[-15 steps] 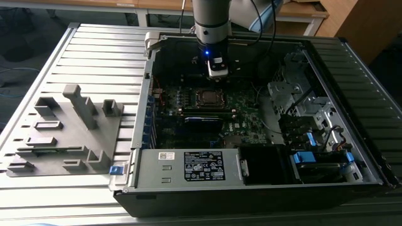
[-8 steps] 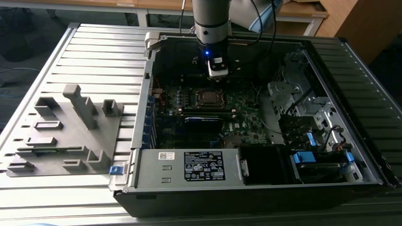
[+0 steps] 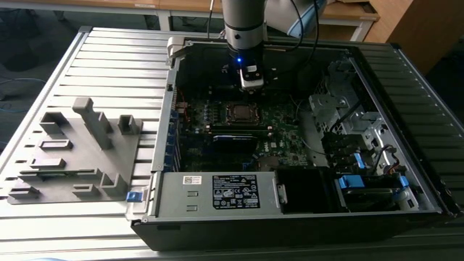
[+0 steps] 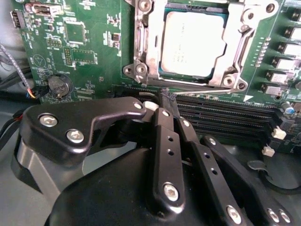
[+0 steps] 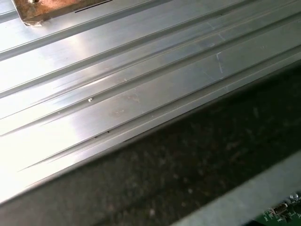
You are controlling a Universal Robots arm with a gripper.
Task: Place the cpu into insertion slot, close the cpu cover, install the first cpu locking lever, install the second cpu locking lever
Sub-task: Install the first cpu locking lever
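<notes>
Gripper [image 4: 168, 100] is hanging inside the open computer case [image 3: 168, 163], above the motherboard [image 4: 94, 52]. Its black fingers [image 4: 162, 136] are lying pressed together at the tips with no gap showing. Nothing is pinched between them.

Case contents: the motherboard is sitting on the floor of the case. The labelled power supply [image 3: 232, 191] is occupying the end well away from the fingers.

The insertion slot [image 3: 239, 111] is sitting just ahead of the fingertips, apart from them. The cpu [image 4: 195, 44] is lying flat and square inside it, silver top facing up. The cpu cover [image 4: 148, 52] appears to be lying down around the chip, framing it through its window. A thin wire lever [image 4: 202, 87] is running along the socket edge nearest the fingertips; whether it is hooked cannot be told.

The long black memory slots [image 4: 225, 115] are running directly beside the fingertips. A coin battery [image 4: 59, 84] is sitting well off to one side of them.

Outside the case, a grey moulded fixture tray [image 3: 73, 147] is resting on the slatted aluminium table [image 5: 117, 84], far from the fingers.
</notes>
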